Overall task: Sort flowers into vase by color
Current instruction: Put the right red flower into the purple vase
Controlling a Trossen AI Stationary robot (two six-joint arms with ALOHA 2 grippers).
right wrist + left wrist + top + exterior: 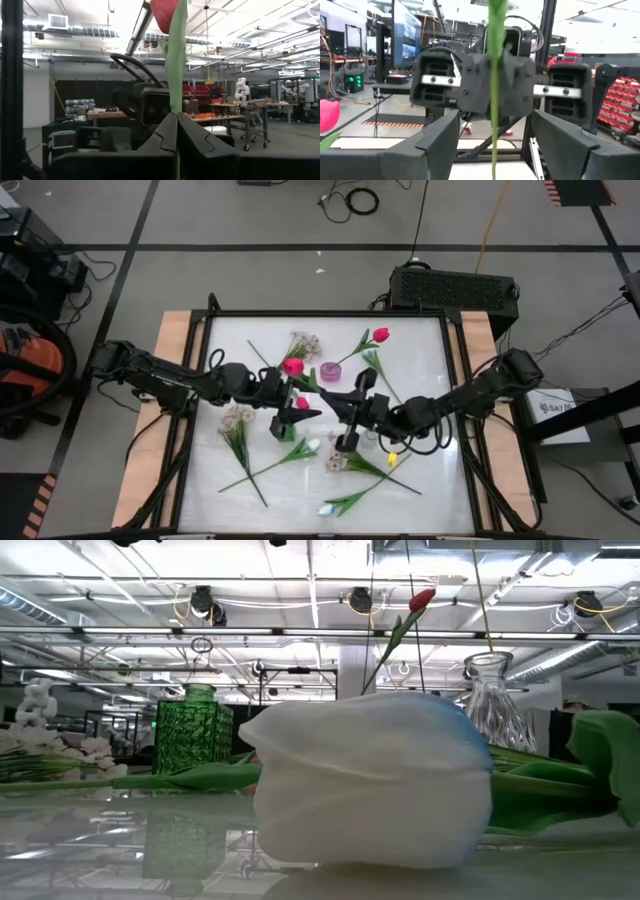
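A red tulip [164, 12] on a green stem stands upright in the air between my two arms; from above its head [301, 402] shows over the middle of the table. My right gripper [176, 120], come from the table's right, is shut on the stem. My left gripper [495, 132], come from the left, faces it and is open. Its two fingers stand on either side of the stem [494, 100] without touching it. Other flowers lie flat on the table, among them a white tulip [370, 780] near the front edge. My right gripper pinches the tulip's green stem [175, 100] between its two shut fingers, some way below the flower head. The fingers come from the table's right, about level and tipped slightly up, and lie across the stem. The stem stands upright, head above the fingers, the rest running down below them.
A small purple vase [330, 370] stands just beyond the grippers, and a pink-red tulip head [293, 366] shows beside my left arm. A green glass vase [195, 725] and a clear glass vase [497, 700] stand on the table. A red tulip [380, 335] and cream sprays [237, 418] lie around.
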